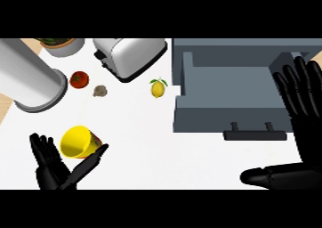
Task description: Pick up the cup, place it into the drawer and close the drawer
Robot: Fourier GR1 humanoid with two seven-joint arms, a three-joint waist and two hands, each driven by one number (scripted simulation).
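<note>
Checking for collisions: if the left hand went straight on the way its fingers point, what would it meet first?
The yellow cup, which stands upright just ahead of the left hand; its thumb already seems to touch the cup, though depth is unclear.

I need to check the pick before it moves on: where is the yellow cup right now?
In the head view the yellow cup sits low on the left of the counter, upright by the left hand, below the tomato, far from the open drawer.

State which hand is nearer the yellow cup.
Left. The left hand sits right at the yellow cup, fingers beside and under it. The right hand is far across the counter, by the open drawer.
</note>
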